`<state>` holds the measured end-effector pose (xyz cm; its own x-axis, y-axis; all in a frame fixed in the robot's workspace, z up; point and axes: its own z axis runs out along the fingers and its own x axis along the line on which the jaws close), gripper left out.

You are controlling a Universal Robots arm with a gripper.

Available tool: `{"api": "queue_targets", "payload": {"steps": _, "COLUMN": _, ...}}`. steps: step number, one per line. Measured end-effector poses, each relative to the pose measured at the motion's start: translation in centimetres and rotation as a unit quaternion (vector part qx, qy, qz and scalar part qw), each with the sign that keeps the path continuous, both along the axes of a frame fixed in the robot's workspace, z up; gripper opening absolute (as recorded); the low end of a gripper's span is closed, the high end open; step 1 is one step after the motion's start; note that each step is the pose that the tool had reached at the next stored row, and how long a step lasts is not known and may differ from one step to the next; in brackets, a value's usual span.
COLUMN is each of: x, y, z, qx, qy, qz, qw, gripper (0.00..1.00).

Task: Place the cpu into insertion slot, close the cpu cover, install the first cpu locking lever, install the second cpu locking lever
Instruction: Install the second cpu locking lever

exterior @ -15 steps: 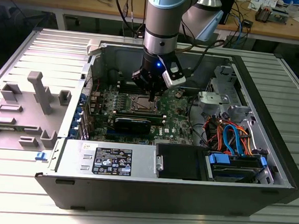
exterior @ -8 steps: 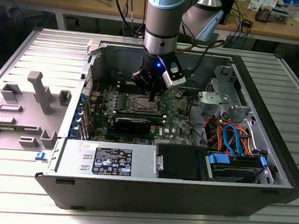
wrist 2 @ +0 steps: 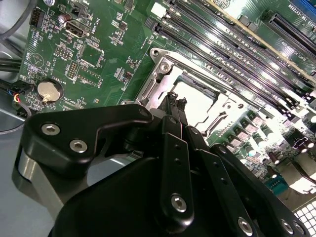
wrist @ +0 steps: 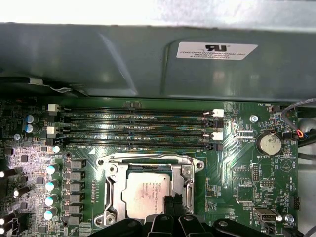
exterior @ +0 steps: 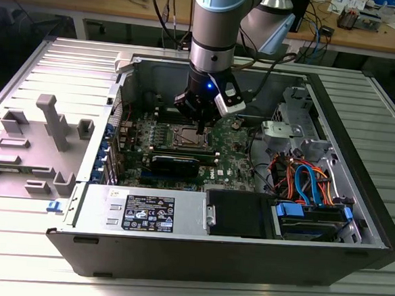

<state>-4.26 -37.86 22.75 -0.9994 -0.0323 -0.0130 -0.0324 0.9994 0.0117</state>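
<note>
First wrist view: you've got the cpu (wrist: 148, 193) sitting flat in the slot (wrist: 112, 190), silver top up, with the cover (wrist: 148, 161) down around it, its window framing the chip. Gripper (wrist: 173, 201) tips sit at the cpu's right edge, right by the cover's rim; fingers (wrist: 169, 203) look pressed together, narrow, nothing visible between them. Whether they touch the cpu top or the cover edge, I can't tell from here. Second wrist view agrees: fingers (wrist 2: 174, 106) run out from the gripper body straight at the socket, tips landing on the frame side nearest the camera, bright cpu (wrist 2: 195, 101) face just beyond them. So the chip's centre lies to the left of the tips, as seen in the first wrist view. Exterior view puts the arm near vertical over the board (exterior: 227, 160), gripper (exterior: 200, 126) down on the socket in the middle of the open case (exterior: 357, 193). Memory slots (wrist: 138, 131) run parallel to the cover's far edge, on the side away from the gripper. Levers: I can't pick them out clearly, so I'd call cpu seated, cover lowered, latching state unknown.
</note>
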Motion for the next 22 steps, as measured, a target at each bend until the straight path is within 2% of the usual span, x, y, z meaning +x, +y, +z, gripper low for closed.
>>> {"api": "queue_targets", "payload": {"steps": 2, "x": 0.0, "y": -0.02, "z": 0.10, "qx": -0.0001, "qy": 0.0000, "qz": 0.000, "qw": 1.0000, "gripper": 0.11}}
{"api": "queue_targets", "payload": {"steps": 5, "x": 0.0, "y": -0.12, "z": 0.78, "qx": 0.0001, "qy": 0.0000, "qz": 0.000, "qw": 1.0000, "gripper": 0.11}}
{"api": "queue_targets", "payload": {"steps": 10, "x": 0.1, "y": -0.72, "z": 1.02, "qx": -0.0001, "qy": 0.0007, "qz": -0.001, "qw": 1.0000, "gripper": 0.11}}
{"api": "queue_targets", "payload": {"steps": 11, "x": 0.1, "y": -0.89, "z": 1.02, "qx": -0.0001, "qy": 0.0011, "qz": -0.001, "qw": 1.0000, "gripper": 0.11}}
{"api": "queue_targets", "payload": {"steps": 14, "x": 0.1, "y": -2.05, "z": 1.03, "qx": -0.0001, "qy": 0.0032, "qz": -0.001, "qw": 1.0000, "gripper": 0.11}}
{"api": "queue_targets", "payload": {"steps": 17, "x": 0.1, "y": -2.64, "z": 1.10, "qx": -0.0001, "qy": 0.0044, "qz": -0.001, "qw": 1.0000, "gripper": 0.11}}
{"api": "queue_targets", "payload": {"steps": 22, "x": 0.1, "y": -2.84, "z": 1.85, "qx": -0.0001, "qy": 0.0074, "qz": -0.001, "qw": 1.0000, "gripper": 0.11}}
